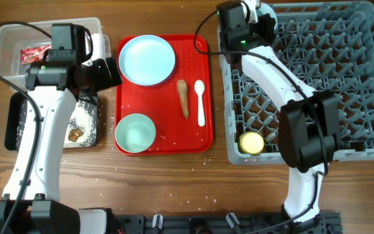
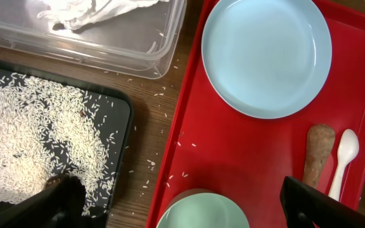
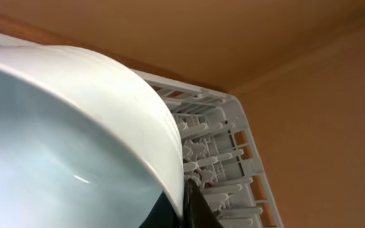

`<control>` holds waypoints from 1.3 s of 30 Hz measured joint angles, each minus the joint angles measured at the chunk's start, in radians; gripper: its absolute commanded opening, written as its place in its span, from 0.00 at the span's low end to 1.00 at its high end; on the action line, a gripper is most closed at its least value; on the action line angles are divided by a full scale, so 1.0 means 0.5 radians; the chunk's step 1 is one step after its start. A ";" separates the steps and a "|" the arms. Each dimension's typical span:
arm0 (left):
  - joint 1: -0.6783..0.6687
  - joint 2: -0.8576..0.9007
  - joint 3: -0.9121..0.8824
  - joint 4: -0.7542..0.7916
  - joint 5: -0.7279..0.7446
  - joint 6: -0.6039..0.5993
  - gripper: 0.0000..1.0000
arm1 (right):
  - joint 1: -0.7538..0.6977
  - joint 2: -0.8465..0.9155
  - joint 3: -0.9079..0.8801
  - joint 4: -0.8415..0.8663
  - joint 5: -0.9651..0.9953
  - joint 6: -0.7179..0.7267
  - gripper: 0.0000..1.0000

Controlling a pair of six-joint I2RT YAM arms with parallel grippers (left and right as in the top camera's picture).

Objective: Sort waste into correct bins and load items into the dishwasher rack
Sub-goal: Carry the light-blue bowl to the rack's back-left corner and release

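as it hung over the dishwasher rack [image 1: 349, 130], right gripper [image 1: 258, 16]: gripped the pale blue-white bowl [image 3: 75, 145]
left gripper [image 2: 182, 201]: fingers stood wide apart, empty, near red tray [image 2: 246, 152]

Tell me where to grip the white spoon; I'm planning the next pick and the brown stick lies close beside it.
Take the white spoon by the tail of its thin handle, straight down from above, jaws closing across it. It lies flat on the red tray, and there it reaches past the brown stick, likely leaving room either side.
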 measured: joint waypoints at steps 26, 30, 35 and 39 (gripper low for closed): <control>0.000 0.000 0.000 0.000 0.001 0.000 1.00 | -0.263 -0.782 0.051 -0.589 -1.691 1.204 0.65; 0.000 0.000 0.000 0.000 0.000 0.000 1.00 | -0.588 -0.500 0.044 -0.568 -1.978 1.611 0.64; 0.000 0.000 0.000 0.001 0.000 0.000 1.00 | -0.601 -0.259 0.043 -0.377 -2.119 1.750 0.64; 0.000 0.000 0.000 0.000 0.000 0.000 1.00 | -0.601 -0.115 0.043 -0.305 -2.127 1.770 0.47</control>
